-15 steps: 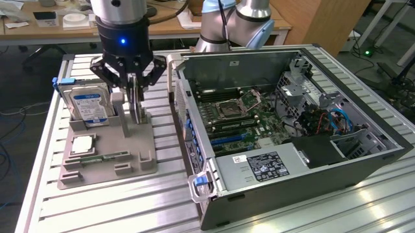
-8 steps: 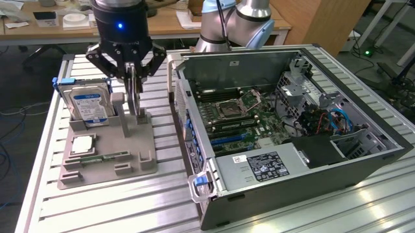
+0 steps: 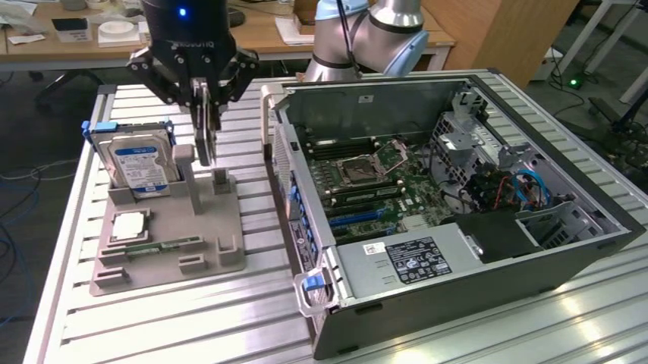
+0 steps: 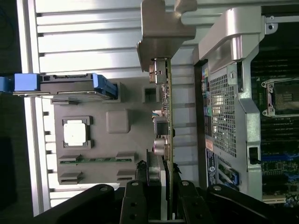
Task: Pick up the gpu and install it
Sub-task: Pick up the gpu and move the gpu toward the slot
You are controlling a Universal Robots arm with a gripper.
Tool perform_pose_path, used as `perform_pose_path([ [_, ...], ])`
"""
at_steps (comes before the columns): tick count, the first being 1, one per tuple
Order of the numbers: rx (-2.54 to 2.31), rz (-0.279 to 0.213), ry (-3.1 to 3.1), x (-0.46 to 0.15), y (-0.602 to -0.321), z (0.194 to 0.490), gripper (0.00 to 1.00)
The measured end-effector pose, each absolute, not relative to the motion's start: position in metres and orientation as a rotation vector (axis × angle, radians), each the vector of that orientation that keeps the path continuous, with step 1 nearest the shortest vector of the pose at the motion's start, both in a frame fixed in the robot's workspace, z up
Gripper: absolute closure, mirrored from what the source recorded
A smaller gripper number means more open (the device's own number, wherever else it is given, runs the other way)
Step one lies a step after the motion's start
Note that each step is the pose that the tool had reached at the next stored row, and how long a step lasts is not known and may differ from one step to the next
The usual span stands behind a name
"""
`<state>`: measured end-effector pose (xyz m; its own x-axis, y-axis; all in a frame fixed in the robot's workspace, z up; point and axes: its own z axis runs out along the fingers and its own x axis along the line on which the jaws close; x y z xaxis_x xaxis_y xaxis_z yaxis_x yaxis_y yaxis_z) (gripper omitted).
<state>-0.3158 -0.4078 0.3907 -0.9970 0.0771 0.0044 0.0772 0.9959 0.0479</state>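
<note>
1. The gripper (image 3: 206, 97) has its jaws pinched on the top edge of the gpu (image 3: 209, 140), which hangs upright and edge-down.
2. The wrist view shows the same grip: the card is seen edge-on, with its metal bracket (image 4: 163, 32) at the far end from the fingers (image 4: 152, 186).
3. I'd call this the pick-up step. The card's lower edge sits close over its slotted post (image 3: 221, 182) on the grey holder (image 3: 218, 254); I can't tell whether it is clear.
4. To my eye, installing calls for a straight rise and then passing over the case wall (image 3: 278, 144) to the motherboard (image 3: 405, 189).
5. The hard drive (image 3: 139, 163) stands just beside the card, so that side is tight. There is open room above.
</note>
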Motion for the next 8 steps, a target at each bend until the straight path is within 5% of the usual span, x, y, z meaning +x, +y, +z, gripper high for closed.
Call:
perform_pose_path([
  [8,-0.121,-0.067,-3.136,-0.316,-0.408,0.408,0.72],
])
